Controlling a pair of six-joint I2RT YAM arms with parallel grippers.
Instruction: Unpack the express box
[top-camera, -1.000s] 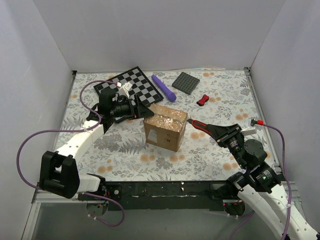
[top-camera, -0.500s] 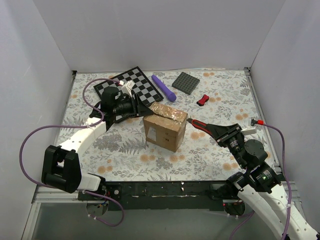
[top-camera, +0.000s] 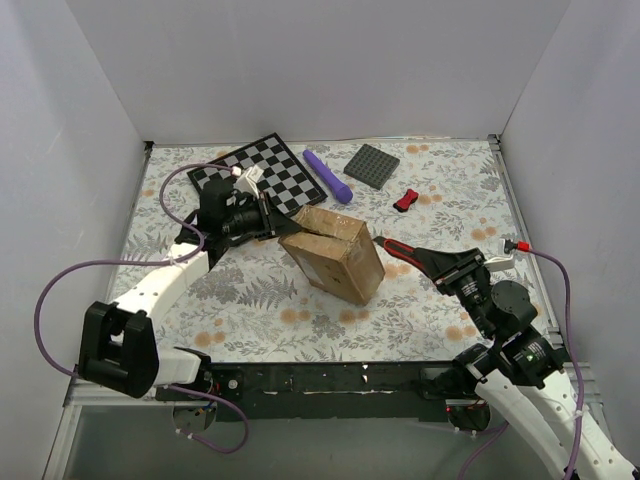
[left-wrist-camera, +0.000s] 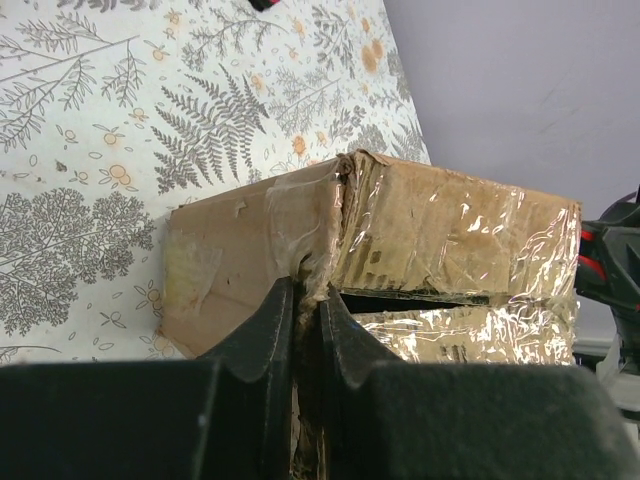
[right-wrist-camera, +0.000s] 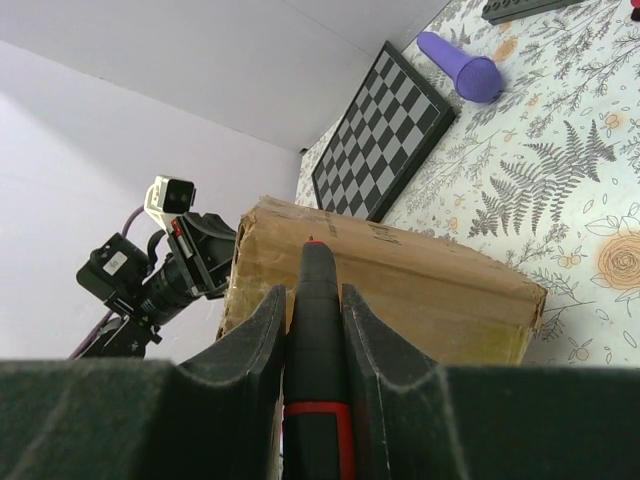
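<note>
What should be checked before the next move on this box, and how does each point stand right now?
1. Grip of left claw on a flap of the express box: ok, pinched shut.
2. Grip of right claw on the red-and-black tool: ok.
3. Box flat on the table: not ok, it looks tipped.
4. Top flaps free of tape: not ok, glossy tape covers them; only a dark gap at the seam.
5. Tool tip touching the box: cannot tell.
</note>
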